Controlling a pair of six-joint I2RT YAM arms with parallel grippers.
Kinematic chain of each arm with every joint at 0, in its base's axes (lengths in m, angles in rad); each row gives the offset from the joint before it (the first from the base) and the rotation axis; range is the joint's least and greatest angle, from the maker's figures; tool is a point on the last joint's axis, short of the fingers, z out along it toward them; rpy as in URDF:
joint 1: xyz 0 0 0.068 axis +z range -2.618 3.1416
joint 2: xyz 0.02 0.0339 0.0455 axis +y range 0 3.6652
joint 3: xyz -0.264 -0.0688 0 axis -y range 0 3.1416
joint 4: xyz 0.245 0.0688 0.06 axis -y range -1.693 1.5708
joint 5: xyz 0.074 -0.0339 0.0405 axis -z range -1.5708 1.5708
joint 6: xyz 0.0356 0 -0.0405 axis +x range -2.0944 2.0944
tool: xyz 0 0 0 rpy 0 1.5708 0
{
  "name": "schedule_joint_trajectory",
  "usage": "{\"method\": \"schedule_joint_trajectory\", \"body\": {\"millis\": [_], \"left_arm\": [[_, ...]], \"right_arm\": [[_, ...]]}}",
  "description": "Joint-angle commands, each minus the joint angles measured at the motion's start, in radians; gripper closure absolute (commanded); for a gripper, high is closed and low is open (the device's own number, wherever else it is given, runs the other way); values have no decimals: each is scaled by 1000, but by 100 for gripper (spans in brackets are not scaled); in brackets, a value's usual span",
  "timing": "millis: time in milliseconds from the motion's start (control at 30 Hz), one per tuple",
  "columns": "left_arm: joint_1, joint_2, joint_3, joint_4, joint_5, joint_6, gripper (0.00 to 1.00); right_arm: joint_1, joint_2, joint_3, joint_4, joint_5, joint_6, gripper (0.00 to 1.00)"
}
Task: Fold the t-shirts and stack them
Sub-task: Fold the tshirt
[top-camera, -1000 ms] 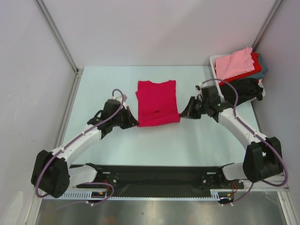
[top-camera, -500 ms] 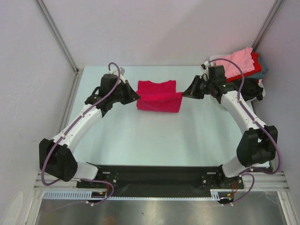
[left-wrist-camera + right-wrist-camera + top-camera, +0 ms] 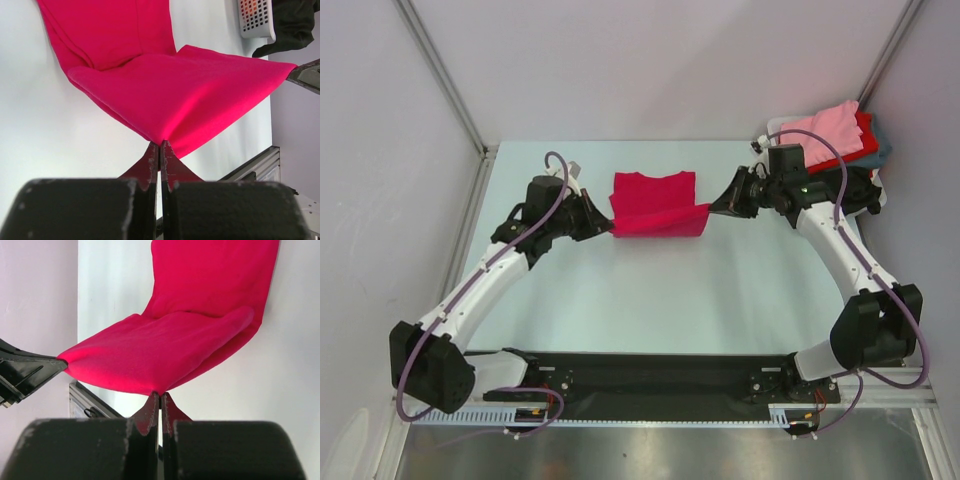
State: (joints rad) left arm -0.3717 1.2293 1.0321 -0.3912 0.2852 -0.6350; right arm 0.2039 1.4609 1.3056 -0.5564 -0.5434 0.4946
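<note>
— Where the table ends at two o'clock, what does the container hold?
— The white basket [image 3: 776, 135] is heaped above its rim. A light pink t-shirt [image 3: 823, 135] lies on top with a red t-shirt [image 3: 866, 127] under it. A grey-teal t-shirt [image 3: 884, 142] shows at the three o'clock side, and a black t-shirt [image 3: 847, 190] spills over the near edge.
— And the item being handled?
— The crimson t-shirt [image 3: 655, 198] is at twelve o'clock on the table [image 3: 650, 300]. Its far part lies flat. Its near edge is lifted clear and carried over toward twelve.
— Arm posture?
— The left arm reaches in from seven o'clock, with the left gripper [image 3: 608, 222] at the shirt's nine o'clock side. The right arm arcs up from five o'clock, with the right gripper [image 3: 712, 208] at the three o'clock side, near the basket.
— Claws?
— Both are clenched on the crimson cloth, each pinching a corner of the raised edge. Both wrist views show fingertips pressed together on fabric. The cloth spans between them with a slight sag.
</note>
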Motion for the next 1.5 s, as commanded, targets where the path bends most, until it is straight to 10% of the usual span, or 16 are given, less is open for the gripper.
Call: {"method": "schedule_joint_trajectory", "body": {"millis": [0,1100,1133,1200,1233,1367,1467], "left_arm": [[22,-1,22,6,-6,24,100],[221,1013,994,34,123,-52,97],[223,1045,1016,58,130,-60,94],[234,1158,1072,163,161,-89,56],[238,1200,1100,184,173,-106,47],[251,1250,1143,210,169,-86,12],[246,1182,1044,245,131,-40,12]], "right_arm": [[-6,-19,6,24,7,1,100],[-116,950,921,127,-95,194,100],[-123,989,955,148,-114,211,92],[-129,1067,998,239,-113,252,52],[-132,1078,988,283,-106,286,1],[-132,1067,887,469,-101,266,0],[-129,1027,799,466,-66,201,11]]}}
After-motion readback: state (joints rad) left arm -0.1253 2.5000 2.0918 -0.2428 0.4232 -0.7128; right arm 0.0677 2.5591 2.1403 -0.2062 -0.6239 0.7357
